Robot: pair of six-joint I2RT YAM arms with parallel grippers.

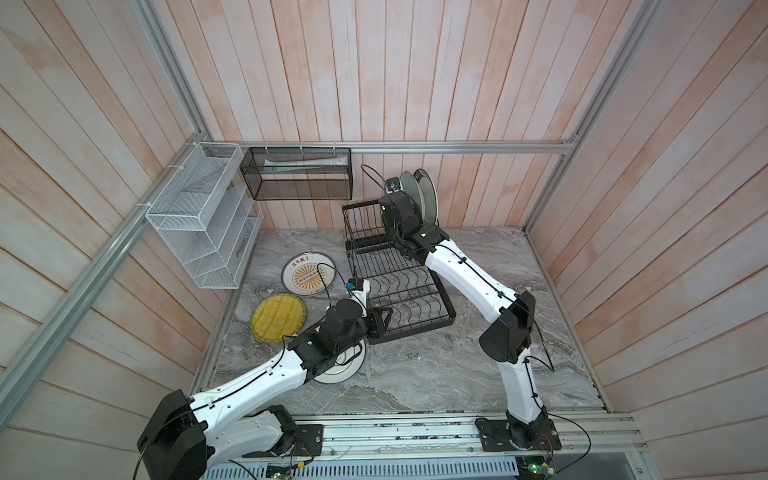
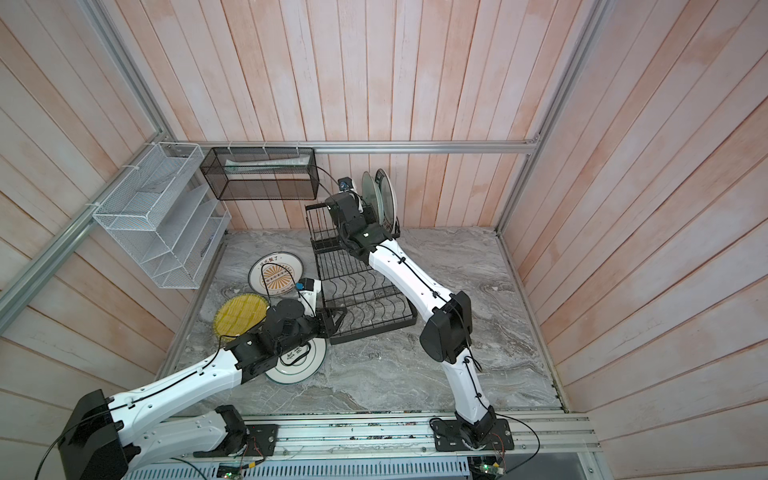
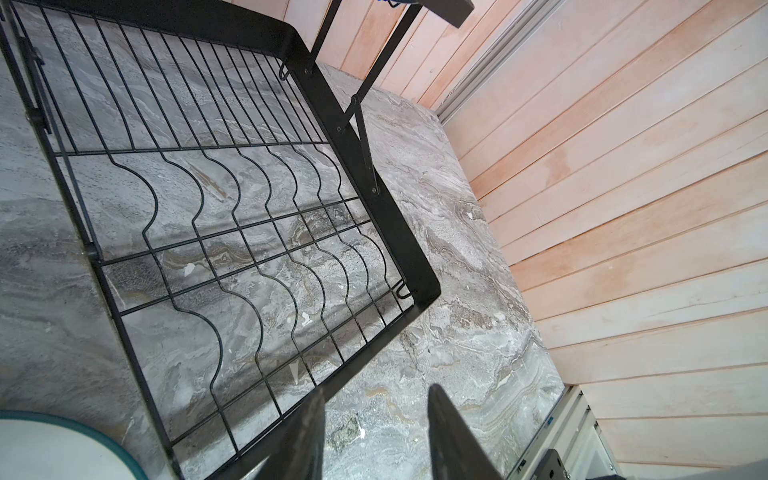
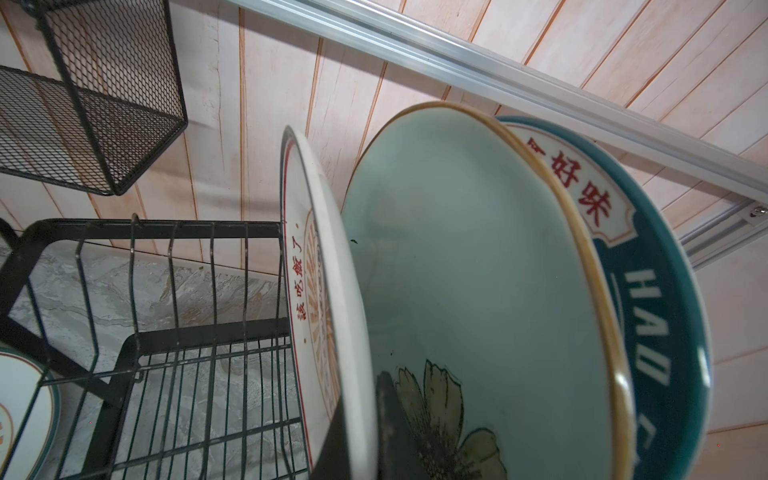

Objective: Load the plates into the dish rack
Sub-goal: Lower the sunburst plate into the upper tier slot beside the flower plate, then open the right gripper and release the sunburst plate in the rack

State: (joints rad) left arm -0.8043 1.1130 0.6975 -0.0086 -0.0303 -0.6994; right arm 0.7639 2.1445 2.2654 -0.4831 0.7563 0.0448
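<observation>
White sunburst plate pinched by right tool reads clearly only at its wrist; left tool spread.

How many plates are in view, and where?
6. Three stand in the dish rack: sunburst plate in the right claw, mint floral plate, teal lettered plate. Three lie on the table: second sunburst plate, yellow plate, green-ringed plate partly under the left arm.
</observation>
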